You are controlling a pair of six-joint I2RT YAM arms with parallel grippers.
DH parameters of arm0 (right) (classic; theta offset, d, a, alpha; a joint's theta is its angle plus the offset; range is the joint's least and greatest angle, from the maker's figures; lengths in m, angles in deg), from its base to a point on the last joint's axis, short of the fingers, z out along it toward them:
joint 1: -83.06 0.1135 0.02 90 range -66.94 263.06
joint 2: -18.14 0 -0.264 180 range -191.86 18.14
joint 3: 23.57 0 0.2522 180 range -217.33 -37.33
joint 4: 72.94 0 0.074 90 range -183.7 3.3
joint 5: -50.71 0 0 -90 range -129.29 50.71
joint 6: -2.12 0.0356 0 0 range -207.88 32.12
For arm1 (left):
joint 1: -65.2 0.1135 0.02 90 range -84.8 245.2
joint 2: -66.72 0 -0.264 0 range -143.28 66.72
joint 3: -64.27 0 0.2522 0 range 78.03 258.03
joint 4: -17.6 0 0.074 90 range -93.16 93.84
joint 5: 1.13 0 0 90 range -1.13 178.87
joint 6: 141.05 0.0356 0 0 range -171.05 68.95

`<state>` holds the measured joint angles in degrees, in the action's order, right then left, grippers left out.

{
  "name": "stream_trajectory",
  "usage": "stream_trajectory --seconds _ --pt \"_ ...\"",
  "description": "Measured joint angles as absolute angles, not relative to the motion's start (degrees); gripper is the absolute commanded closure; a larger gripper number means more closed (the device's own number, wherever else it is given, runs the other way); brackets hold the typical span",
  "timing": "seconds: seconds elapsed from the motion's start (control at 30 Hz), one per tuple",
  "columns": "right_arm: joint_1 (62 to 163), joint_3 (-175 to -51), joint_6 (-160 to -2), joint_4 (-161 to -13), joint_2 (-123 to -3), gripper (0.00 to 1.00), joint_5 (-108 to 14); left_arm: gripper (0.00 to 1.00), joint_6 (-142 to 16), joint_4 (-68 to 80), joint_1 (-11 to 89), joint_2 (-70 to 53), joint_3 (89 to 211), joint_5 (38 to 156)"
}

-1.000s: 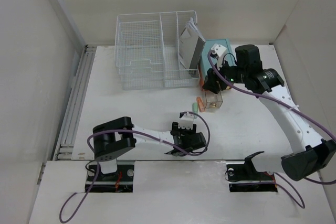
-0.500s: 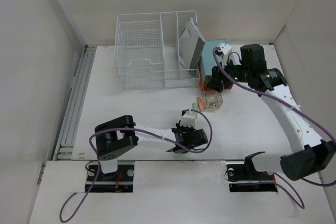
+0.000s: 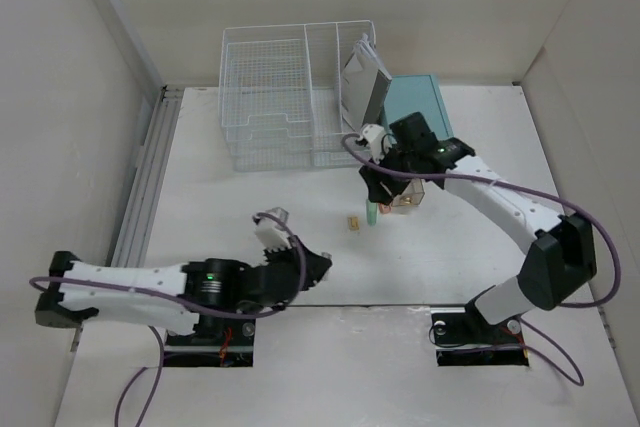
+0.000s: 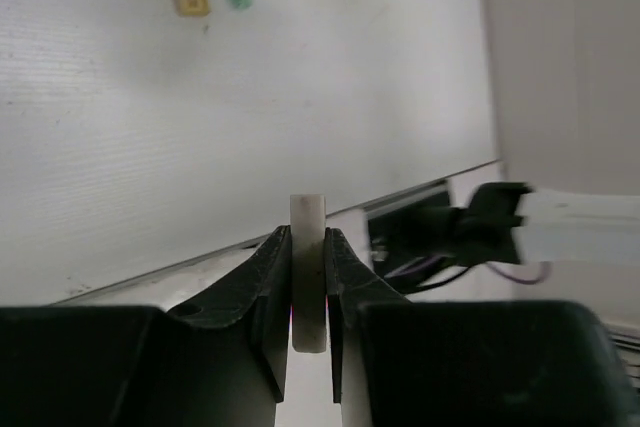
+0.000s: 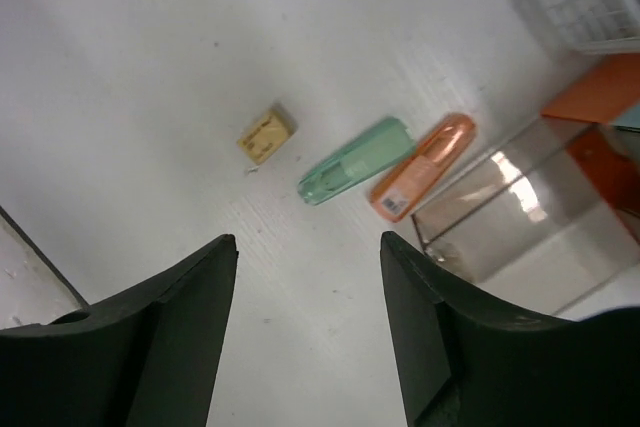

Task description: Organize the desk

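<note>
Your left gripper (image 4: 307, 247) is closed narrow on a small white flat-sided block (image 4: 307, 292). The smooth black jaws hold the block on edge, near the front edge of the large matte white desk (image 3: 250, 207). In the left wrist view the desk surface shows a fine ribbed grain.

At the far side stands a white wire-mesh basket (image 3: 290, 97), divided into compartments. A flat grey panel (image 3: 365, 87) leans tilted in its right-hand section.

Right of centre on the desk lies a small tan rectangular block (image 5: 265, 134). The dark marks on its face are too small to read. Near it lie a mint-green translucent plastic marker (image 5: 355, 174) and an orange plastic marker (image 5: 424, 180), side by side. Just beyond them sits a clear rigid plastic box (image 5: 510, 217) with straight walls. A teal drawer box (image 3: 420, 97) stands behind it, beside the basket.

Your right gripper (image 5: 305, 242) hangs above the markers. Its jaws stand part open and hold nothing.
</note>
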<state>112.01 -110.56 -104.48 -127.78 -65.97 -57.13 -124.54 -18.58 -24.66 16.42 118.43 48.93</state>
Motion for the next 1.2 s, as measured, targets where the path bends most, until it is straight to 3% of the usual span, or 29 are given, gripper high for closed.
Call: stream_trajectory --seconds 0.2,0.5,1.2 --pt "118.0 -108.3 -104.2 -127.3 -70.7 0.34 -51.8 1.0 -127.4 -25.2 -25.1 32.0 117.2 44.9" --pt "122.4 -103.1 -98.3 -123.7 -76.1 0.34 -45.7 1.0 -128.1 -35.5 -25.1 28.0 119.3 41.6" --pt "126.3 -108.1 -87.8 -118.1 -86.7 0.37 -48.5 1.0 -128.1 -37.6 -25.1 33.4 119.6 40.3"
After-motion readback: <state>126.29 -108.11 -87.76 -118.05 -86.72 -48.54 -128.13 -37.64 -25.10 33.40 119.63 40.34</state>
